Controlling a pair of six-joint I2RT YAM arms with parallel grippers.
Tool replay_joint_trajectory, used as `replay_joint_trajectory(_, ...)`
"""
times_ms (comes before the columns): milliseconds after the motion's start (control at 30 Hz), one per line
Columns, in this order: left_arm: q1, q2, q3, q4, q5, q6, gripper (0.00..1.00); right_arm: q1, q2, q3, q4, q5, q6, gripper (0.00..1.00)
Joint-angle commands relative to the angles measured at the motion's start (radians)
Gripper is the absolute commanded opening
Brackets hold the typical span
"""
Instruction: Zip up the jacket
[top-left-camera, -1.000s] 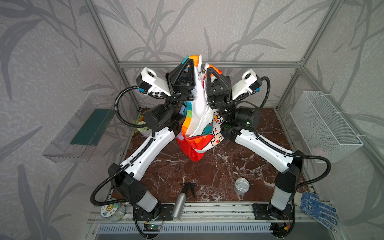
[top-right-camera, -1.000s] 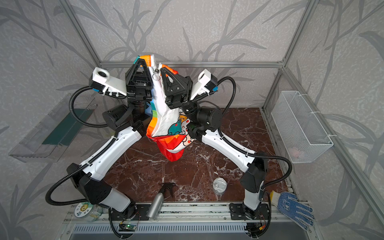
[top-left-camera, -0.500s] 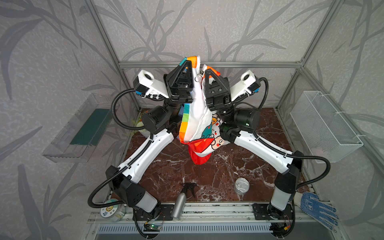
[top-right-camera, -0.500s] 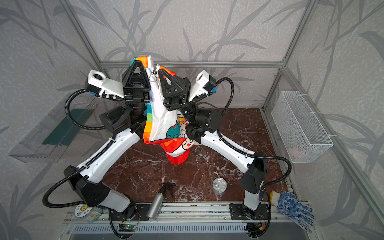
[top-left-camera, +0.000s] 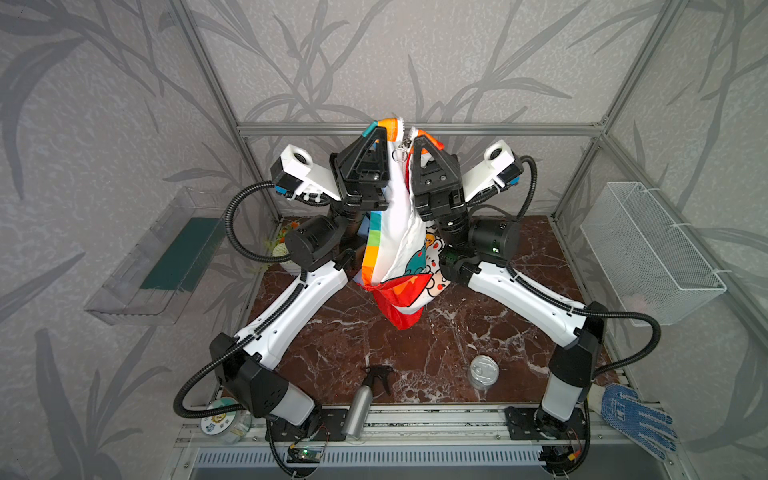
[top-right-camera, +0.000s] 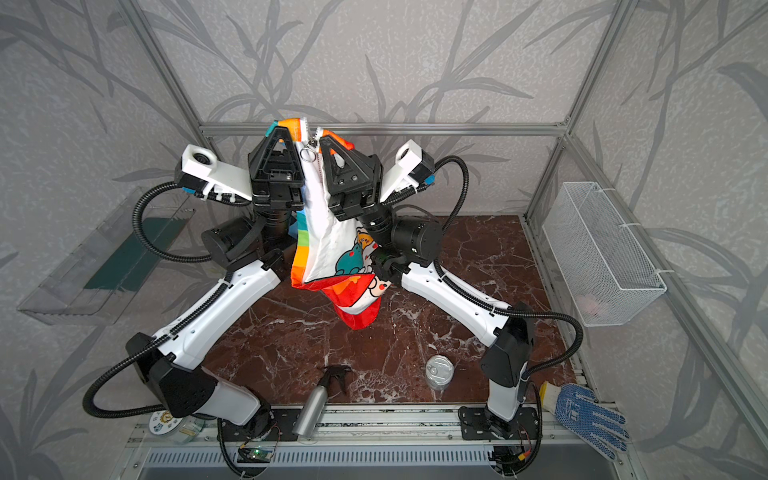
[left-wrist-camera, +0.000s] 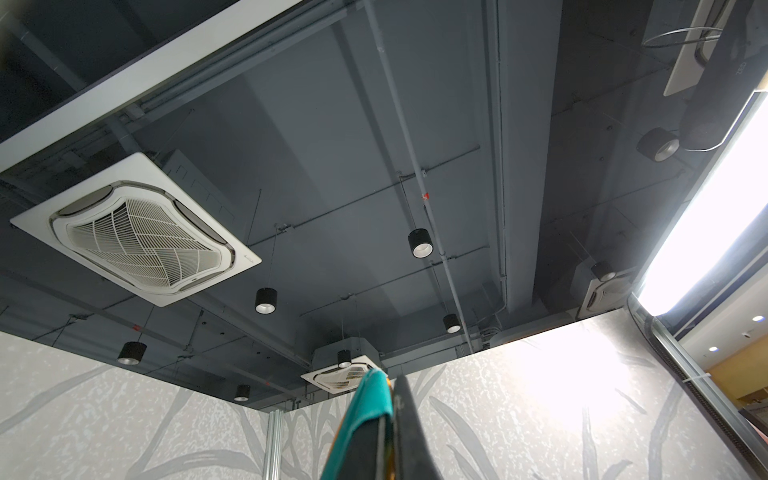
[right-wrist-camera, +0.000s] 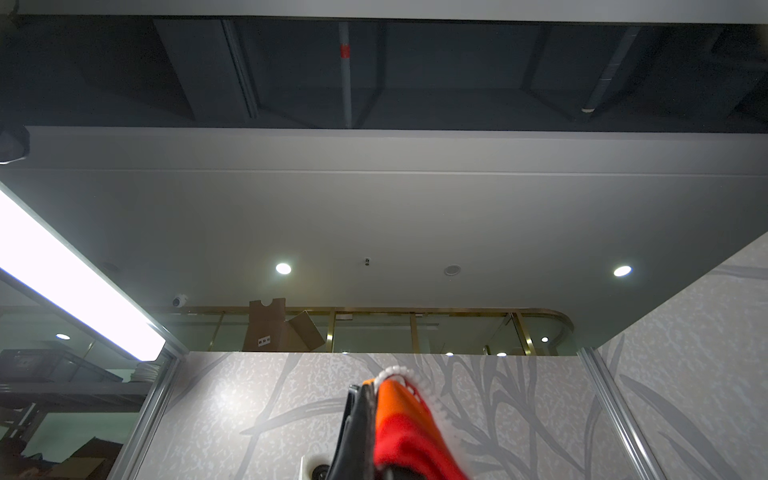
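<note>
The jacket (top-left-camera: 397, 232) (top-right-camera: 328, 241) hangs in the air between my two raised arms, rainbow stripes and cartoon panels outside, white lining showing, its red end dangling above the marble table (top-left-camera: 436, 353). My left gripper (top-left-camera: 379, 129) (top-right-camera: 279, 131) points up and is shut on the jacket's left top edge; teal fabric (left-wrist-camera: 370, 399) is pinched between its jaws (left-wrist-camera: 390, 382). My right gripper (top-left-camera: 419, 139) (top-right-camera: 328, 143) is shut on the right top edge, with orange fabric (right-wrist-camera: 395, 415) and white zipper teeth (right-wrist-camera: 390, 370) at its tips (right-wrist-camera: 365, 388). A metal ring pull (top-left-camera: 399, 154) hangs between the grippers.
A metal spray bottle (top-left-camera: 361, 405) and a tin can (top-left-camera: 484, 371) sit near the table's front edge. A blue dotted glove (top-left-camera: 631, 415) lies at the front right. A white wire basket (top-left-camera: 648, 249) hangs on the right wall, a clear tray (top-left-camera: 166, 257) on the left.
Both grippers stay shut on the jacket up high. The arms have shifted only slightly, and the hanging fabric has dropped and straightened a little.
</note>
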Motion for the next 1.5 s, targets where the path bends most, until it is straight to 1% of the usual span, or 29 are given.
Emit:
replay_joint_trajectory(0,-0.008,-0.040,-0.005,0.047,0.007,0.018,0.00,0.008,-0.007,0.045,0.065,0.017,0.016,0.00)
replay_joint_trajectory(233,-0.010,-0.033,0.001,0.047,0.005,0.023,0.00,0.007,0.007,0.056,0.061,0.017,0.028,0.00)
replay_joint_trajectory(300,-0.011,-0.033,0.000,0.047,0.004,0.029,0.00,0.007,0.008,0.056,0.058,0.017,0.060,0.00)
replay_joint_trajectory(367,-0.010,-0.028,0.002,0.047,0.001,0.029,0.00,0.009,0.010,0.054,0.054,0.016,0.065,0.00)
replay_joint_trajectory(1133,-0.012,-0.002,0.026,0.048,-0.002,0.020,0.00,0.020,0.031,0.042,0.060,0.028,0.093,0.00)
replay_joint_trajectory(1367,-0.011,-0.006,0.029,0.047,-0.002,0.069,0.00,0.020,0.016,0.020,0.076,0.027,0.097,0.00)
replay_joint_trajectory(1467,-0.011,0.005,0.044,0.047,0.005,0.059,0.00,0.021,0.008,0.002,0.079,0.029,0.095,0.00)
